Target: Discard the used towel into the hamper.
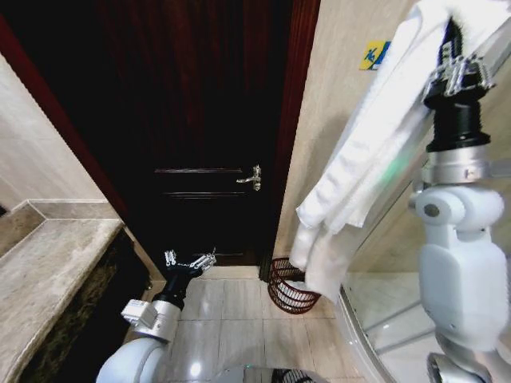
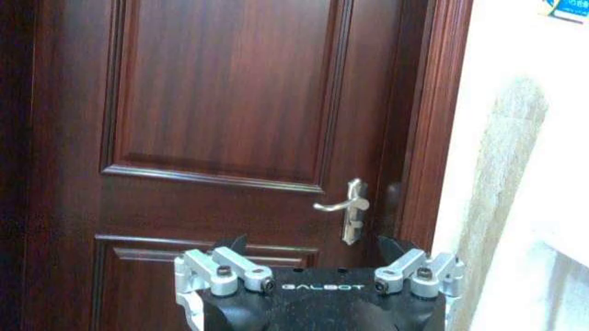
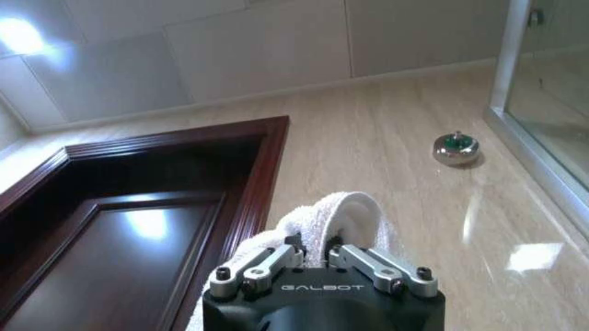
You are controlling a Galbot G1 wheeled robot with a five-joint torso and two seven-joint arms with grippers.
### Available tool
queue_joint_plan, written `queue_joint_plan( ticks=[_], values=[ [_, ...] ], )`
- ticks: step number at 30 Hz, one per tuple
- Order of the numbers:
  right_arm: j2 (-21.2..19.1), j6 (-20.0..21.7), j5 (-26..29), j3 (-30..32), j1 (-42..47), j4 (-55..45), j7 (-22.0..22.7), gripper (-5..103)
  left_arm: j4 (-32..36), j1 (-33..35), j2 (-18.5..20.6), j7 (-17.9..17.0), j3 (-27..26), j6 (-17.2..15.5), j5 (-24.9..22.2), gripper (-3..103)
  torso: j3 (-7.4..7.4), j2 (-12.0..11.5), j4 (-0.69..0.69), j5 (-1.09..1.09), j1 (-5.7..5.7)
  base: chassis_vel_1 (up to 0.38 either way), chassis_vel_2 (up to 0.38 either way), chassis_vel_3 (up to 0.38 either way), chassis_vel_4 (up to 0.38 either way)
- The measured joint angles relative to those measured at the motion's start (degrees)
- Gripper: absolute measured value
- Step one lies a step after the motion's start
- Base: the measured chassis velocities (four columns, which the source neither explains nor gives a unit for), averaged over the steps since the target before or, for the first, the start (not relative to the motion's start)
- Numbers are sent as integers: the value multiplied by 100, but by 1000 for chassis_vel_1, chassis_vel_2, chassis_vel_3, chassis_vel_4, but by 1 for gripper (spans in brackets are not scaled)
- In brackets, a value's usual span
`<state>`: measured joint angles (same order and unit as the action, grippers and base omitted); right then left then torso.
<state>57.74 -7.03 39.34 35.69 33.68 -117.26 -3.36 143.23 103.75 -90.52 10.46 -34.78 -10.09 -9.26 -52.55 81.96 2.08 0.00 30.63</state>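
A white towel (image 1: pixel 375 152) hangs in long folds from my right gripper (image 1: pixel 457 49), raised high at the upper right and shut on the towel's top. In the right wrist view the fingers pinch a bunched fold of the towel (image 3: pixel 341 217). The towel's lower end dangles just above the hamper (image 1: pixel 289 287), a dark red-brown wire basket on the floor by the door frame. My left gripper (image 1: pixel 190 260) is low at the left, open and holding nothing, facing the door; it also shows in the left wrist view (image 2: pixel 318 256).
A dark wooden door (image 1: pixel 200 120) with a metal lever handle (image 1: pixel 251 179) stands ahead. A stone counter (image 1: pixel 48 271) runs along the left. A glass shower enclosure (image 1: pixel 391 311) curves at the right. Pale floor tiles (image 1: pixel 231 319) lie between them.
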Motion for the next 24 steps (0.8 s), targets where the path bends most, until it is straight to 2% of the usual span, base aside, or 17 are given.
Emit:
queue_joint_plan(
  ticks=[10,24],
  values=[
    [182,-41,-110,-13,219,-33,-40,9,0,0,0,0,0,0,0,97,0,0,0,0,1,0,0,0,0],
    [345,-260,-285,200,1068,-183,-202,9,0,0,0,0,0,0,0,97,0,0,0,1,1,0,0,0,0]
  ],
)
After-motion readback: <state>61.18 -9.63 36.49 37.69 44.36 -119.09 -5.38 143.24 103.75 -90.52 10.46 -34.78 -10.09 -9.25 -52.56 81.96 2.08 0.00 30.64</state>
